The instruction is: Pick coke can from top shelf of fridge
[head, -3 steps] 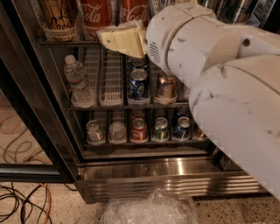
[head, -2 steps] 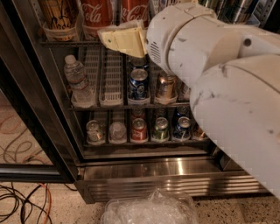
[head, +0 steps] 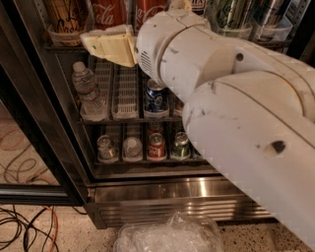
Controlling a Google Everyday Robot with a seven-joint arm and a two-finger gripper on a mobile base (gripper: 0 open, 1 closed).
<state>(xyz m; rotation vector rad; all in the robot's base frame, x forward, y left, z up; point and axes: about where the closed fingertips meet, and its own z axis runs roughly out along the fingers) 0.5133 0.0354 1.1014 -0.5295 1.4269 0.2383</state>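
Gripper [head: 106, 45] is seen at the front edge of the top shelf [head: 63, 48], overlapping the base of the coke can [head: 107, 12]. Compared with the earlier frame it has been shifted left, its tip now under the gap between the tan can [head: 66, 17] and the coke can. More of the white arm [head: 231, 98] is pushed into view, hiding the right side of the fridge [head: 162, 197]. The gripper is apart. The coke can is unmoved: upright on the top shelf, tan can to its left, a second red can [head: 150, 10] to its right. Water bottle [head: 87, 91] and blue can [head: 155, 96] on the rack below are unchanged. Clear plastic bag [head: 167, 236] is unchanged on the floor.
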